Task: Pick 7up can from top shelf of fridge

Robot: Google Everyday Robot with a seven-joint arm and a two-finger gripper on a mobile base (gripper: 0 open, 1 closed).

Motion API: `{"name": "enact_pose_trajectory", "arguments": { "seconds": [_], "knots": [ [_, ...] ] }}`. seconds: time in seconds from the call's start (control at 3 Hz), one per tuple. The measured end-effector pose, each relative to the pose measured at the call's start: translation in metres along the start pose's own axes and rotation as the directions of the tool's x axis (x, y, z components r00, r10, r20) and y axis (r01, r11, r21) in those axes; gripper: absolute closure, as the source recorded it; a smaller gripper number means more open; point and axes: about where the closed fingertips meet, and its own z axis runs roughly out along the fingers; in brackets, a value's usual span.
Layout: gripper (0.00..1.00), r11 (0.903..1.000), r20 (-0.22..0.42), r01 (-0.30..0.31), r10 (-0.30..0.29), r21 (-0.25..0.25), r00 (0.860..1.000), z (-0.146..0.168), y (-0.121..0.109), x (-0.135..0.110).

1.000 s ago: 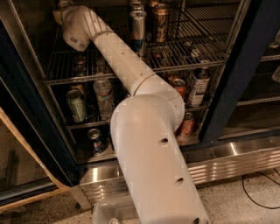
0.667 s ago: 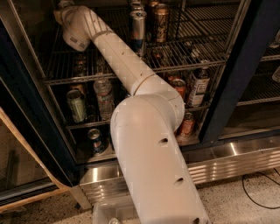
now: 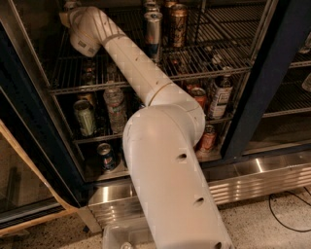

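Nearest the camera, the white arm (image 3: 165,160) stretched into the fridge (image 3: 257,177) toward 11 o'clock, over the top shelf (image 3: 223,44). At its far end the gripper (image 3: 67,7) sat at the shelf's back-left corner; whether it was clenched or released I could not tell. What seemed to be the 7up can (image 3: 151,6) stood upright at the gripper's 3 o'clock, well apart from it, just behind a slim can (image 3: 153,30).
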Motion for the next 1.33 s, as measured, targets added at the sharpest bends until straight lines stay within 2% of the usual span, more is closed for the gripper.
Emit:
{"name": "enact_pose_trajectory", "arguments": {
  "seconds": [0.33, 1.33],
  "knots": [
    [1.0, 1.0, 0.0, 0.002, -0.002, -0.001, 1.0, 0.0, 0.001, 0.0],
    [1.0, 0.9993, 0.03, -0.005, 0.006, -0.038, 1.0, -0.04, 0.011, -0.016]
  ]
}}
